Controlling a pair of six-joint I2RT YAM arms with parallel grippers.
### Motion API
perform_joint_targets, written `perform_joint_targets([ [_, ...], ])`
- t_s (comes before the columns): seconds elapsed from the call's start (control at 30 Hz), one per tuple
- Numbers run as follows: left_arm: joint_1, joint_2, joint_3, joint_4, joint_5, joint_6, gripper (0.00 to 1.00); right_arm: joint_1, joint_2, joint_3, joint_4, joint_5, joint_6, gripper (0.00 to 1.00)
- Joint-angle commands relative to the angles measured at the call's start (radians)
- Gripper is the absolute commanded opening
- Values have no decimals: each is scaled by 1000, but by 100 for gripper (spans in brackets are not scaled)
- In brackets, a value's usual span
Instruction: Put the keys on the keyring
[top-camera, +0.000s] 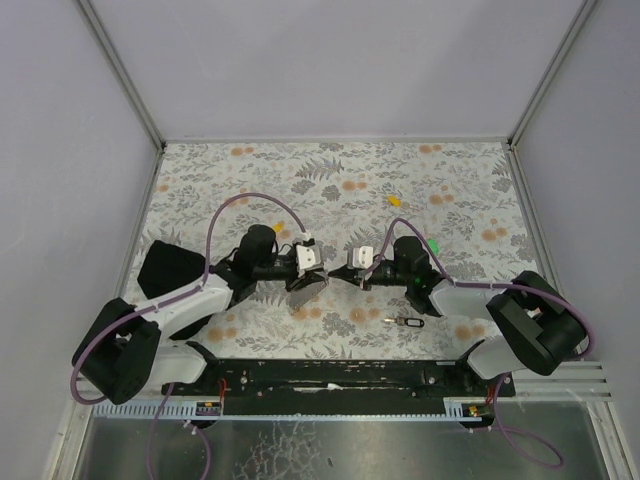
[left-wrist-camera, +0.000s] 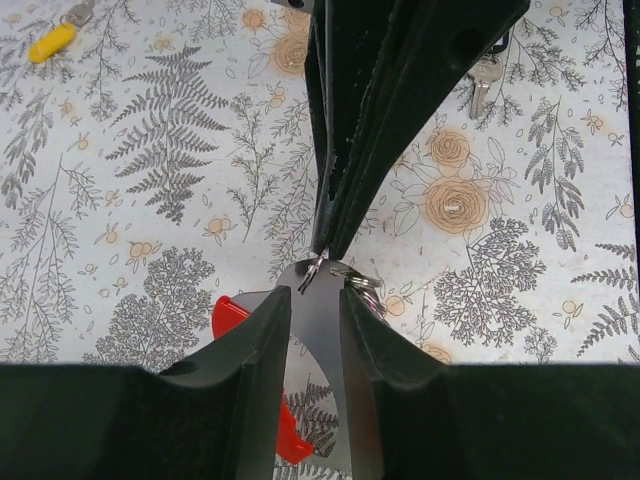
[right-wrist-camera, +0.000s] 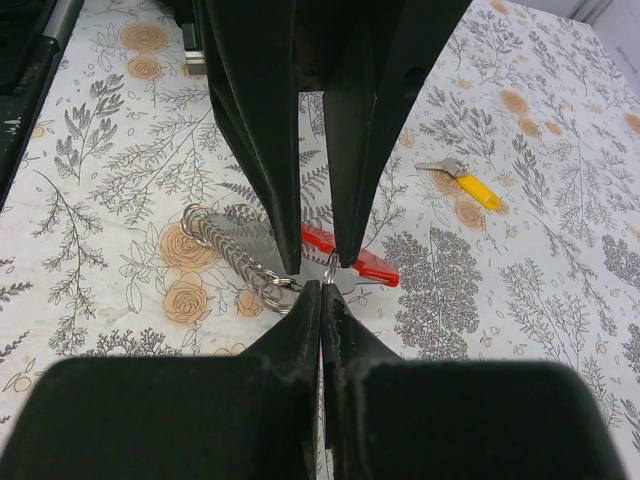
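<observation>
- Table, covered by a pale cloth printed with grey ferns and orange flowers: it carries every item below, and both arms reach in from its near edge to meet at its middle.
- Left gripper, black with two fingers: its jaws stand a narrow way apart above the flat grey plate of the keyring, not clamped on it.
- Right gripper, black with two fingers: it faces the left one tip to tip, with its fingers pressed together and no gap showing. A thin silver wire ring sits right at its tips; whether it is pinched cannot be told.
- Keyring, a curved red loop joined to a flat grey fan-shaped plate: it is at the table's middle between the two grippers, with a short chain of silver rings trailing from it on the cloth.
- Yellow-headed key, green-headed key, orange-headed key and black-headed key, all small and silver: they lie loose on the cloth, apart from the keyring. The black one lies nearest the arm bases and the yellow one farthest.
</observation>
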Motion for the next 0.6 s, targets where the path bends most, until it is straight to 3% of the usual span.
perform_joint_targets([
  [0.0, 13, -32, -23, 100, -21, 16, 25, -6, -24, 48, 1, -35, -20, 0],
  [0.57, 16, -21, -19, 109, 47, 56, 22, -7, -29, 58, -21, -57, -27, 0],
])
